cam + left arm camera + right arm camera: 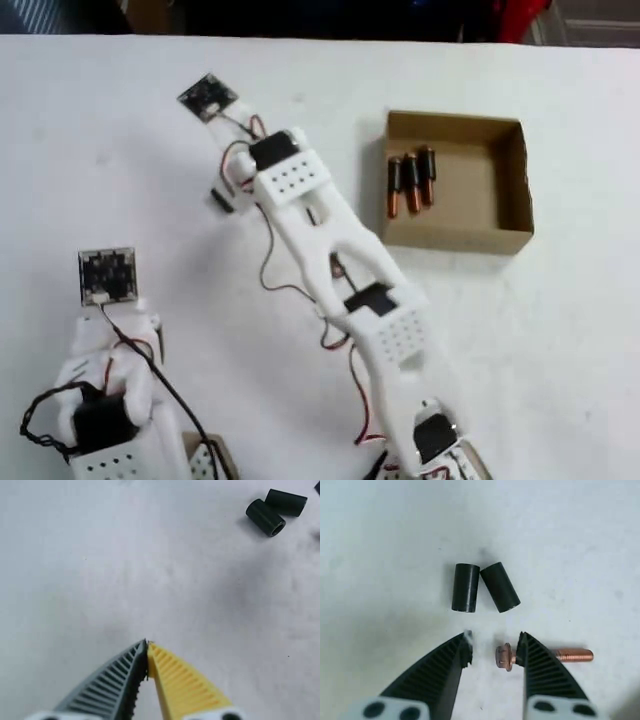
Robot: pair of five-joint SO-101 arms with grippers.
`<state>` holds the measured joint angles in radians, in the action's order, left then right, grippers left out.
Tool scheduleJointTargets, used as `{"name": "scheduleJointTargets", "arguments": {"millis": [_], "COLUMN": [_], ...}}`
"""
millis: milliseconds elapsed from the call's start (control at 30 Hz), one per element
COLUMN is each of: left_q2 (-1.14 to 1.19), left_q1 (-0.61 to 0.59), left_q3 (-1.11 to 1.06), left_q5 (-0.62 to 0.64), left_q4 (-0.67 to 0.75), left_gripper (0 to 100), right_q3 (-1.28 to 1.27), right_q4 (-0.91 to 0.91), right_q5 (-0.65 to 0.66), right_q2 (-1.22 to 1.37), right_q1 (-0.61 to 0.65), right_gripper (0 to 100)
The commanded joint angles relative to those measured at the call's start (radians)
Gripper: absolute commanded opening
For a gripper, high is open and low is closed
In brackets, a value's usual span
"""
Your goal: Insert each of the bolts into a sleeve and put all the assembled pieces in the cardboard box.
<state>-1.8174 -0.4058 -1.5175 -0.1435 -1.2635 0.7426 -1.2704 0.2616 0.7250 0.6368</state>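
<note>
White table (120, 130) beneath outstretched right arm (330, 240), jaws spread over a copper bolt (570, 655); left arm's jaws pressed together

Bolt (572, 655) shank partly hidden behind right end effector (495, 641) (near head).

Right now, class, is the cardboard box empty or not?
Not empty. The cardboard box holds three assembled pieces lying side by side near one wall.
</note>
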Motion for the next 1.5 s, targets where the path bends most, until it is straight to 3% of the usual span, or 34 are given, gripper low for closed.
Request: {"name": "scheduleJointTargets", "arguments": {"millis": [0,467,1033,1200,1467], "left_q2": [-0.01,-0.01,-0.01,-0.01,-0.01], "left_q1": [-0.008,-0.008,-0.008,-0.008,-0.008], "left_q3": [0.006,-0.046,-0.049,-0.049,-0.051], "left_q5": [-0.009,-0.009,-0.009,-0.009,-0.009], "left_q4": [0.031,0.083,0.086,0.086,0.086], "left_gripper": [2,2,2,2,2], "right_q3": [0.109,0.347,0.552,0.583,0.601], "right_q4": [-0.004,-0.038,-0.038,-0.039,-0.122], "right_q5": [0.015,0.109,0.109,0.112,0.11], "right_q2": [0.027,0.22,0.472,0.49,0.478], "right_q1": [0.038,0.071,0.073,0.071,0.073], "right_gripper": [14.1,13.9,13.6,2.0,1.6]}}
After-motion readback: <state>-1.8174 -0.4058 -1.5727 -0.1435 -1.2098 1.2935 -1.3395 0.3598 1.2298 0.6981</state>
